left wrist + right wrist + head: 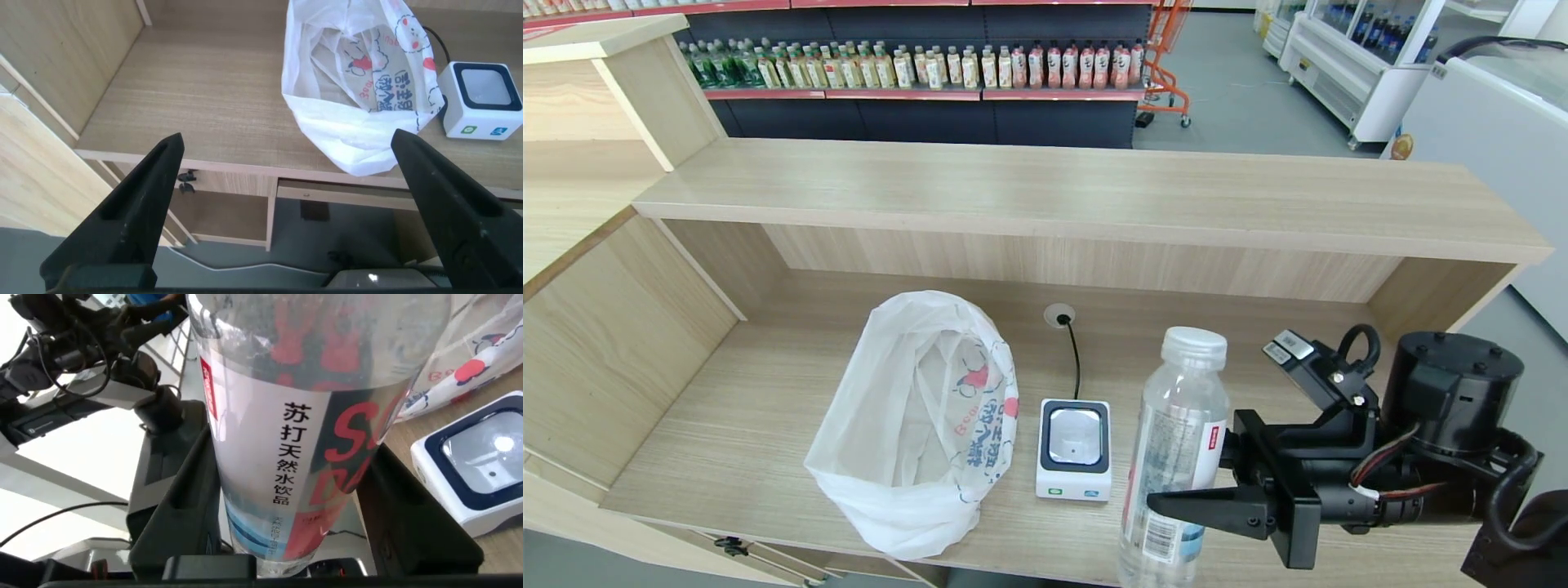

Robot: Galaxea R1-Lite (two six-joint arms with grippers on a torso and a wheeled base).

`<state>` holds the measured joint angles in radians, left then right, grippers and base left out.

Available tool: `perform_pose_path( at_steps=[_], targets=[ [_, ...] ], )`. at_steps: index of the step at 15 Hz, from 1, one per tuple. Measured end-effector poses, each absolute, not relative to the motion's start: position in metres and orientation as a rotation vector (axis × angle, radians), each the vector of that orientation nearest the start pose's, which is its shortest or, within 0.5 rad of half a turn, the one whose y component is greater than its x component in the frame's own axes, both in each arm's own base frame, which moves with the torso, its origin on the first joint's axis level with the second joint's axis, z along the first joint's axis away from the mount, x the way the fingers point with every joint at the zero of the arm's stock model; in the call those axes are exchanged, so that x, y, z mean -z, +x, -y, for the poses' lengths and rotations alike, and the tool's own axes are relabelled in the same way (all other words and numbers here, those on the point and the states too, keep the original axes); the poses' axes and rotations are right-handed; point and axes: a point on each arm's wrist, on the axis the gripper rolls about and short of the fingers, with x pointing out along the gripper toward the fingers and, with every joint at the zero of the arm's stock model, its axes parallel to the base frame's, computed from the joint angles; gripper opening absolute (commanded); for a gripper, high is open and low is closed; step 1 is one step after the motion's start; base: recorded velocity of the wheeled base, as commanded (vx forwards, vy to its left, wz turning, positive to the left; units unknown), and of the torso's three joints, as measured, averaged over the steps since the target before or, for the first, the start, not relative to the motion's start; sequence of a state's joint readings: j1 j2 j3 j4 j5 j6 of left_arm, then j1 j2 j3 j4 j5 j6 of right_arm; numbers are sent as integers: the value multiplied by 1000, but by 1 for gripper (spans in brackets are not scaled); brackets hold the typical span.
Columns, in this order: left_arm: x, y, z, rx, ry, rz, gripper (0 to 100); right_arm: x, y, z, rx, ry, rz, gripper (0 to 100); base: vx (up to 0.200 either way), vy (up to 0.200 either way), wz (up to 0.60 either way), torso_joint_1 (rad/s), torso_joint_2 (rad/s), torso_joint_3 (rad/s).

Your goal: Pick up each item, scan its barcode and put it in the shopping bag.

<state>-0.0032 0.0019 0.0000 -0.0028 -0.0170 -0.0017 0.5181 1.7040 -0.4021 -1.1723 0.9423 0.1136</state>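
Just right of the barcode scanner (pixel 1074 447), your right end effector (pixel 1202 475) grasps the clear water bottle (pixel 1176 408) around its labelled middle. I judge it smooth, slippery and thin-walled: hold mid-body, gently. Your left end effector (pixel 286 220) is released.

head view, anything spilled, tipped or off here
Nothing stands out. The capped clear plastic bottle is upright in the right tool; the white plastic shopping bag stands open beside the white square scanner on the wooden counter.

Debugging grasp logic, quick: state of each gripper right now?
Left gripper: open, holding nothing.
Right gripper: closed on the water bottle.
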Motion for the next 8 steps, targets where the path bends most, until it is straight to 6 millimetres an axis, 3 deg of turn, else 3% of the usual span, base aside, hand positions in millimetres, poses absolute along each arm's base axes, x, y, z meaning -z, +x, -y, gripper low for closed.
perform_pose_path(
  at_steps=[8],
  targets=[
    [-76,-23,0,20,-1,1,100,-132,201,-140,-1461,133,-257,0,0,0,0,0,0,0]
  ],
)
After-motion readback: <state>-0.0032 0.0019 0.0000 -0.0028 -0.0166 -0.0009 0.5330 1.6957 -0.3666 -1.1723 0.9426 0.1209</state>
